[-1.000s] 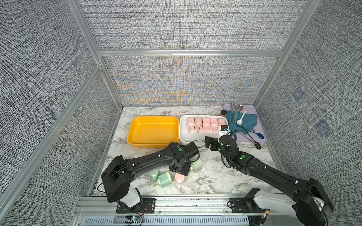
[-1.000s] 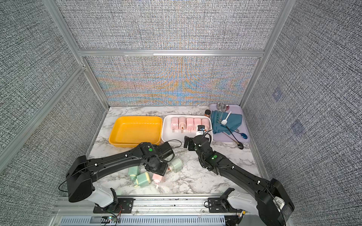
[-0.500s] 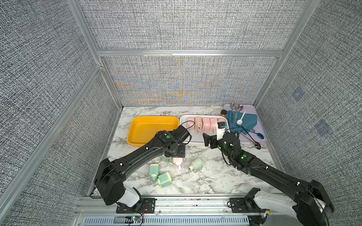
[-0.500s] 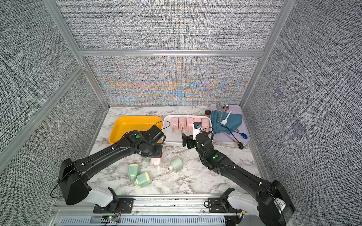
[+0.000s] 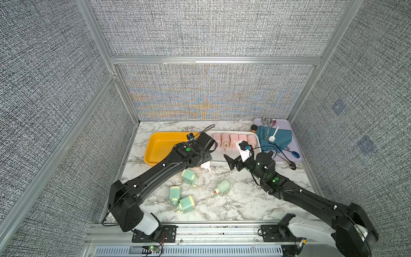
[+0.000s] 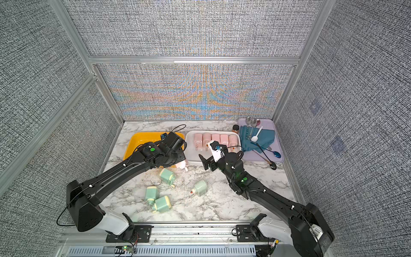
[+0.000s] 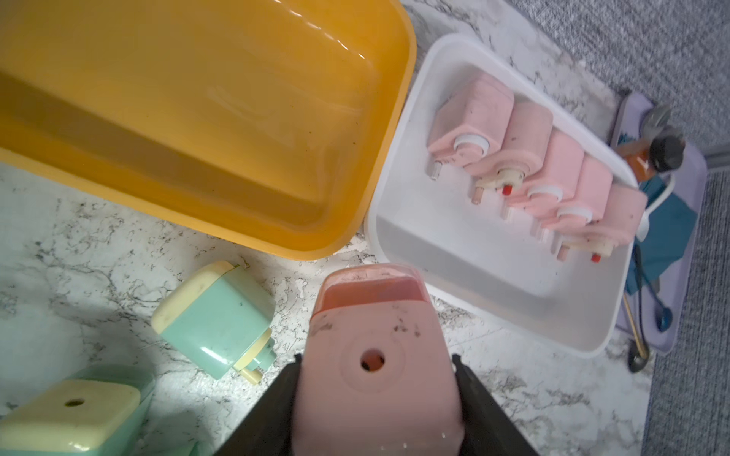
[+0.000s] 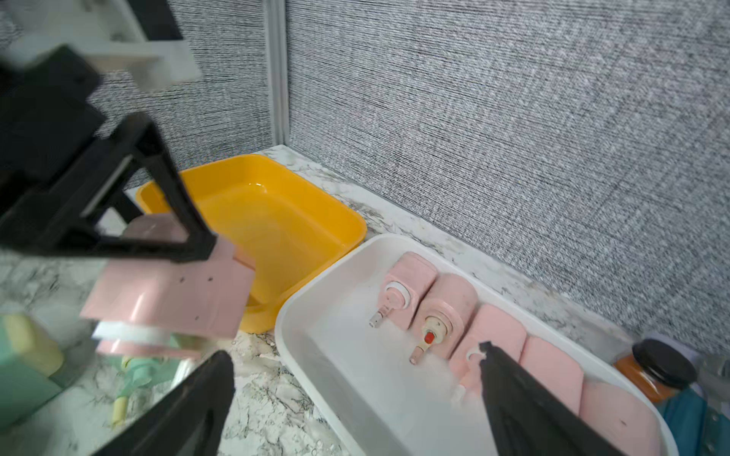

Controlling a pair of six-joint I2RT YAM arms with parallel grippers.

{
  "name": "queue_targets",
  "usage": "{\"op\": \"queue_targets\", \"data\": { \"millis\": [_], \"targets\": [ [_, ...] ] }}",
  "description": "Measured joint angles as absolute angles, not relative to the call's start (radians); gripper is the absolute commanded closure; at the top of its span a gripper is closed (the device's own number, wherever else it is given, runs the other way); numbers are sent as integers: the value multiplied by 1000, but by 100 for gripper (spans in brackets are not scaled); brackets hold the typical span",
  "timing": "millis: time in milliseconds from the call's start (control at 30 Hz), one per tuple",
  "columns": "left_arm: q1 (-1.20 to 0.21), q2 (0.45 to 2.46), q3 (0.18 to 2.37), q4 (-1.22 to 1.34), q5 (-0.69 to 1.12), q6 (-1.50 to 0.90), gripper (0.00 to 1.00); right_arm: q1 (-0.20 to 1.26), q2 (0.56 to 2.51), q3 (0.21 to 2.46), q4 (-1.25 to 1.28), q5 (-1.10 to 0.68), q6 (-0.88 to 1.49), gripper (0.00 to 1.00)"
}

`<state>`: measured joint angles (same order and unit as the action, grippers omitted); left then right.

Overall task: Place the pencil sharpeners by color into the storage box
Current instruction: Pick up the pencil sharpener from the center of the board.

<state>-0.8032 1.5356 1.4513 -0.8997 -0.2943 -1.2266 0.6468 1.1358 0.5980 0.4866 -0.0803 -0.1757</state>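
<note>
Pink on the move! The left jaws are clamped about halfway shut on the sides of a pink sharpener [image 7: 375, 327], pencil hole facing the wrist camera, crank end hanging down. It is held clear of the tabletop [image 5: 244, 200], just in front of where the yellow box [image 5: 160, 144] and the white box [image 7: 454, 244] meet.

Why there? Five pink sharpeners [image 5: 233, 140] lie side by side along the far wall of the white box, cranks all pointing to the near side, so that looks like the pink home, and this one would be the sixth. The open floor in front of that row is bare, with room to set it down.

The yellow box holds nothing, and my read is that it waits for the green ones. Four green sharpeners [image 5: 189, 175] lie loose on the tabletop, toppled at odd angles, two of them touching.

Over on the other side, the right jaws stand as wide as they go, holding nothing, fingers [image 8: 513, 395] hovering by the white box's near edge.
</note>
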Motion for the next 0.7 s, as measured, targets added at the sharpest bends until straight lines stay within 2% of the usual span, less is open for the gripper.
{"op": "queue_targets", "data": {
  "millis": [167,367,700],
  "targets": [
    [-788,1551,1476,-961,-323,-1459,100,655,1161,630,498,-223,-318,1],
    [-784,1534,1453,-966,-303,-1674,100,701,1275,740,455,-296,-456,4],
    [-784,1518,1425,-923,-239,-1803,100,734,1368,786,429,-349,-604,6]
  ]
}}
